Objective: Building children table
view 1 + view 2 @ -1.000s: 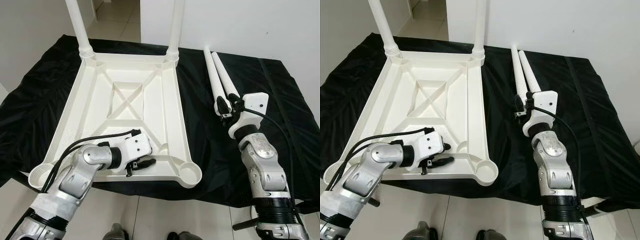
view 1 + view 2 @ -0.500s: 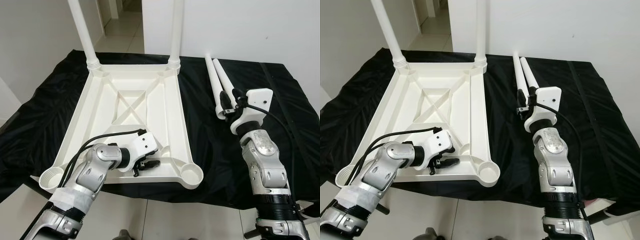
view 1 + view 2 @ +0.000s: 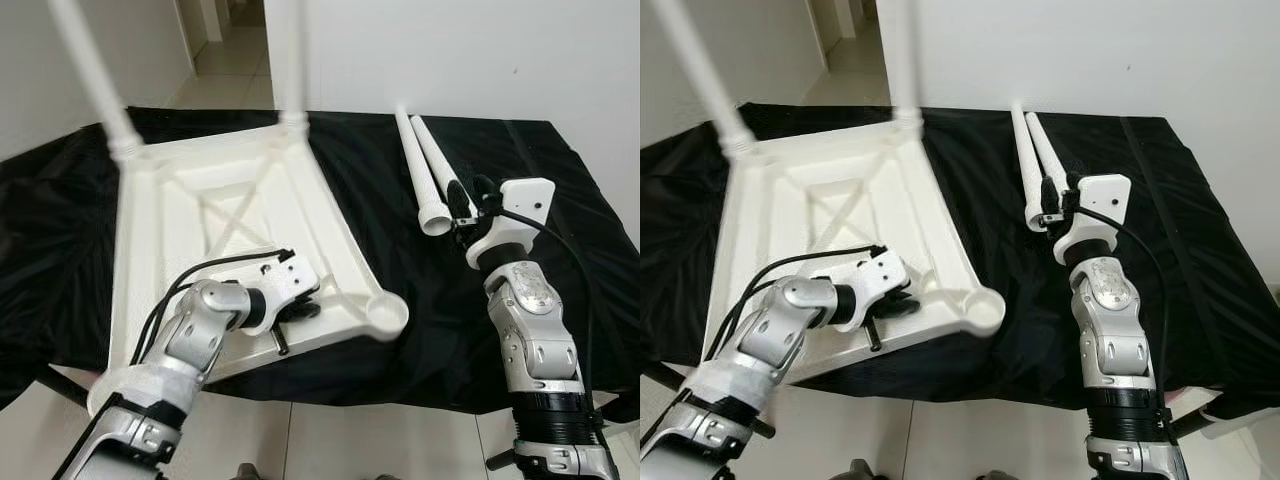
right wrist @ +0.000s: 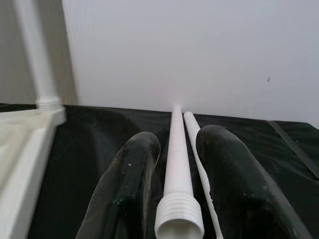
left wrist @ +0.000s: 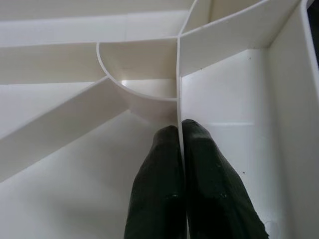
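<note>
— So, where was the tabletop when you looked?

— I had the white tabletop (image 3: 215, 215) lying upside down on the black cloth (image 3: 560, 230), ribbed underside facing up, skewed so that its near right corner pointed toward the right arm. Two legs (image 3: 92, 75) were already standing up from its far corners. The round socket (image 3: 385, 313) at the near right corner held nothing that I could see; it looked like a bare cup.

— And your left gripper?

— My left gripper (image 5: 180, 130) was down inside the underside near that corner. Through the left wrist camera I saw its two black fingers (image 5: 159, 174) pinched together on a thin upright rib (image 5: 178, 74) of the tabletop, one finger on each side, just short of a curved wall where several ribs met.

— The right side?

— My right gripper (image 4: 177, 142) was at the near ends of the two loose legs (image 3: 425, 170), which lay side by side on the cloth to the right of the tabletop, well apart from it. Its fingers (image 4: 227, 184) were spread, held above and to the right of the threaded end (image 4: 178, 219) of one leg (image 4: 175, 149), with nothing between them; the other leg lay just beside.

— Anything behind?

— A white wall (image 3: 480, 50) and a tiled floor (image 3: 225, 60) beyond the cloth.
</note>
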{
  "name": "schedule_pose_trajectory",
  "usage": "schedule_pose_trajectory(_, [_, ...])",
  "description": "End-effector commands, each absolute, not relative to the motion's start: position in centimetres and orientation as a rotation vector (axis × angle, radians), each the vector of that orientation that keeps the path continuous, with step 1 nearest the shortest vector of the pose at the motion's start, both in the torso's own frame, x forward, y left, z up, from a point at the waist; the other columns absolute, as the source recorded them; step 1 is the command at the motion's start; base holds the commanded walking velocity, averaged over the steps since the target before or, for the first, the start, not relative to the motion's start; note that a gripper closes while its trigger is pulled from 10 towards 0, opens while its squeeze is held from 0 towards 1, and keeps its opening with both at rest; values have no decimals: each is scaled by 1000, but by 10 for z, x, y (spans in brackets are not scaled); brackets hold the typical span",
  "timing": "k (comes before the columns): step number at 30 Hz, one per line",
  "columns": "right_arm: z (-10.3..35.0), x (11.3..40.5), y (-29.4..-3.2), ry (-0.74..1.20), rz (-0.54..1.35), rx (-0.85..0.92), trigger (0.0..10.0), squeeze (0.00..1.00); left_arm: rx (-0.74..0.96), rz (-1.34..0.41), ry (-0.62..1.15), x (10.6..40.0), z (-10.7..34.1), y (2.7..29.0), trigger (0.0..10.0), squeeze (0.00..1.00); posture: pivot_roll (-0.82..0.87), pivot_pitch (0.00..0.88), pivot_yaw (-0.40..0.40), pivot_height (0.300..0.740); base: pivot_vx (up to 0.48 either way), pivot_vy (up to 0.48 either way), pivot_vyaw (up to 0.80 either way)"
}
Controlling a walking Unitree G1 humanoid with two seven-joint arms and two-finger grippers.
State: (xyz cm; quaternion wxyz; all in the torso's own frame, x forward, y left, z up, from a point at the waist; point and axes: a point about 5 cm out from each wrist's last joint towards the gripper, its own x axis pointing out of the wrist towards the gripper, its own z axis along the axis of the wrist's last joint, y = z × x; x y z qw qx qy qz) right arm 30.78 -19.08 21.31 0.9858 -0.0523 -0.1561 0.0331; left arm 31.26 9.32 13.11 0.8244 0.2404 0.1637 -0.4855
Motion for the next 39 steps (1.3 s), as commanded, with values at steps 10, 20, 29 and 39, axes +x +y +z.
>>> schedule_pose_trajectory(10, [214,310,-188,-304,75,-94,10000,0,536,-715,140,327,139,80,10000,0,44,74,26,740,0,0,0])
schedule_pose_trajectory(20, [212,313,-180,-297,98,-87,10000,0,467,-789,38,324,157,57,10000,1000,50,92,25,740,0,0,0])
schedule_pose_trajectory(29, [204,313,-179,-273,86,-71,10000,0,493,-851,-2,316,173,74,10000,0,62,88,24,740,0,0,0])
schedule_pose_trajectory(39, [197,321,-176,-250,78,-48,10000,0,462,-893,-74,301,187,81,10000,0,87,71,3,740,0,0,0])
